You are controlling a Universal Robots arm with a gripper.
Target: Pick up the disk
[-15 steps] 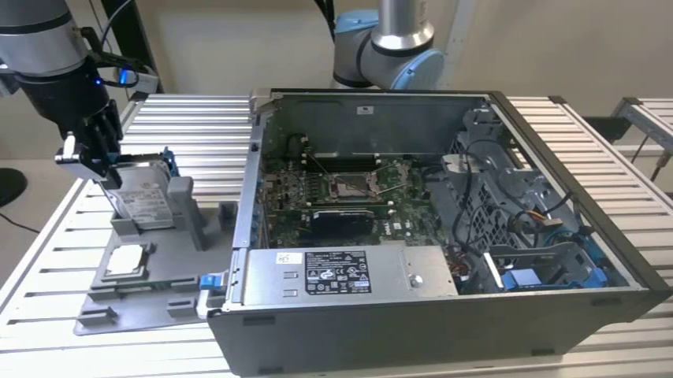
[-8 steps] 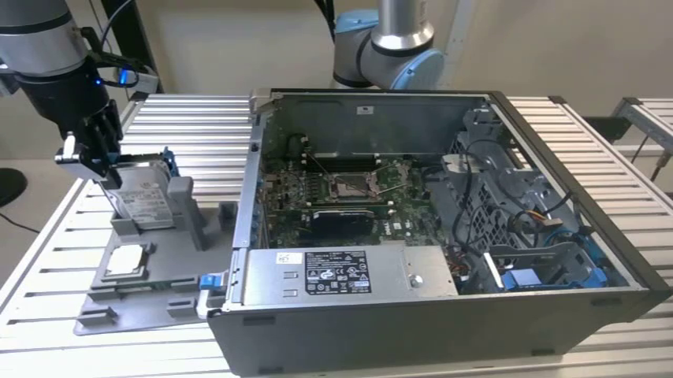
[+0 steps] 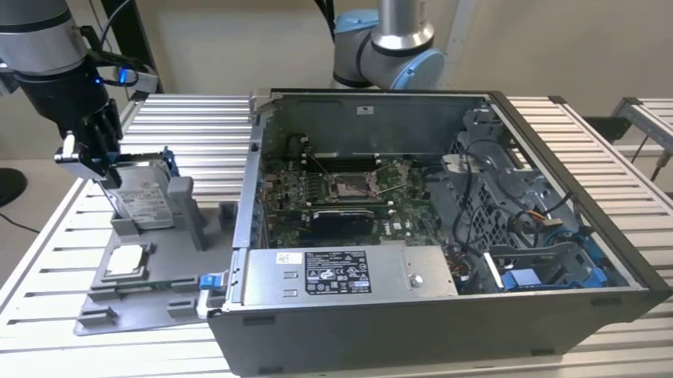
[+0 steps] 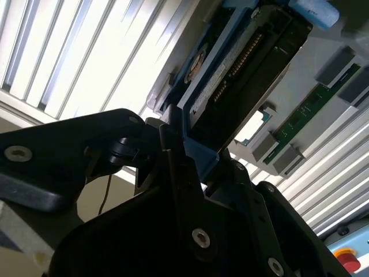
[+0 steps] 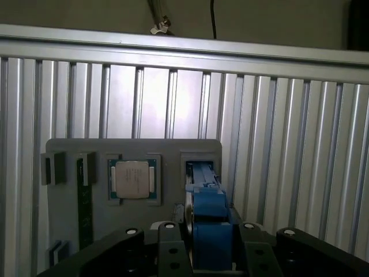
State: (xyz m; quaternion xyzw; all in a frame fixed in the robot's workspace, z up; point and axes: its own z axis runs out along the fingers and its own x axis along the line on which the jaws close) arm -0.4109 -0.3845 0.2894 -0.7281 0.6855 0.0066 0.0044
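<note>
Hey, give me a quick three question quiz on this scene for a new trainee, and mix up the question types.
1. True or false: the disk lies flat.
2. The end effector is nearest to: A the square chip, B the disk, C the motherboard.
3. Fill in: in the exterior view, the disk stands to the ____ of the open computer case.
Key: 1 false, it stands upright in the grey holder; 2 B; 3 left.

Silver-grey arm (image 3: 42,39) with blue joint caps (image 3: 426,67), black screw-studded gripper (image 3: 97,161).
</note>
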